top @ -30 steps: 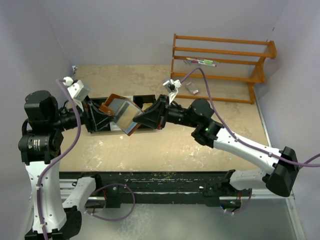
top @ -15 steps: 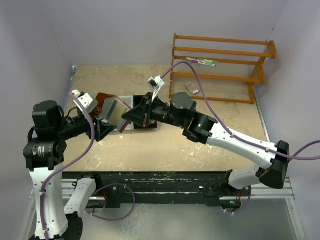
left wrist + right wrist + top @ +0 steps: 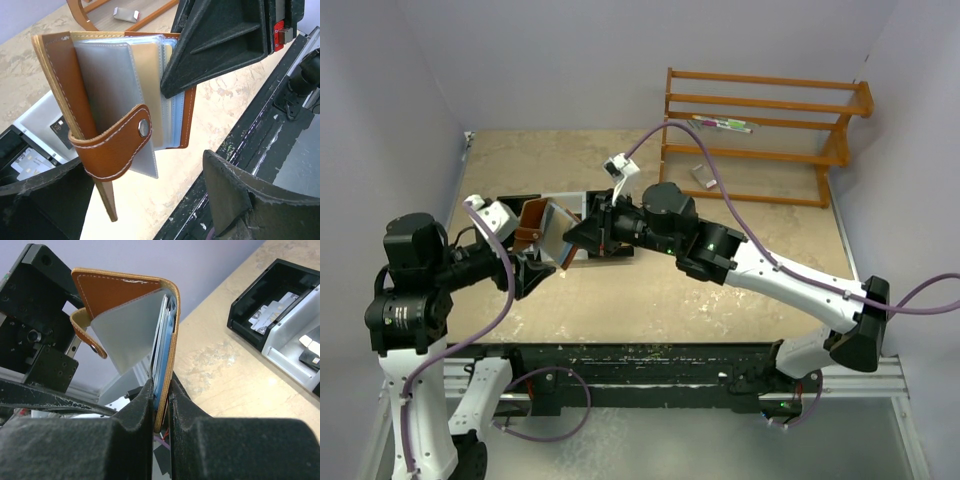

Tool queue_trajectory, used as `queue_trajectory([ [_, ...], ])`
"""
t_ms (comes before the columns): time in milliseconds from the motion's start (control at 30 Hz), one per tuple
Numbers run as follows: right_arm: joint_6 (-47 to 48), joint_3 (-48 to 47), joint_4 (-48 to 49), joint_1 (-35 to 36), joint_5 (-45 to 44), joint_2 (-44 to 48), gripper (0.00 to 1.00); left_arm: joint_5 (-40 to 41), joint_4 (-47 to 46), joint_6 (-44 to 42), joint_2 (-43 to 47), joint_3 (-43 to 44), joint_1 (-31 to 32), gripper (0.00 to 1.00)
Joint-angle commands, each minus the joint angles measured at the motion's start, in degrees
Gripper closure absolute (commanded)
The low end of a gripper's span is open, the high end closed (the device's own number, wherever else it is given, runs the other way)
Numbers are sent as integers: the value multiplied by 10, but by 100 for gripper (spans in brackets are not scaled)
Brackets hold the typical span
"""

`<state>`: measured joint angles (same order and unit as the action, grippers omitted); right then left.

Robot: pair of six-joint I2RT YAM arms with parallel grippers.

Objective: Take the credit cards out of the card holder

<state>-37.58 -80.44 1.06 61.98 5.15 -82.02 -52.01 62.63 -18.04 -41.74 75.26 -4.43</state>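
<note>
The step in hand looks like getting ready to pull a card out. The brown card holder hangs open in the air, left of the middle in the top view. The right claw pinches its edge, nearly closed. The left claw is spread wide below it, holding and touching nothing. The credit cards sit inside clear pockets. Next, I think, the left claw must pinch one card's edge and slide it out.
</note>
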Motion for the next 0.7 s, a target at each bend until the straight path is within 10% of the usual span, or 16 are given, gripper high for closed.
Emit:
queue_trajectory([
  [0, -3, -53, -5, 8, -32, -13, 100, -33, -9, -27, 1, 0, 2, 14],
  [667, 6, -79, -9, 23, -39, -45, 100, 47, -85, 5, 56, -64, 1, 18],
])
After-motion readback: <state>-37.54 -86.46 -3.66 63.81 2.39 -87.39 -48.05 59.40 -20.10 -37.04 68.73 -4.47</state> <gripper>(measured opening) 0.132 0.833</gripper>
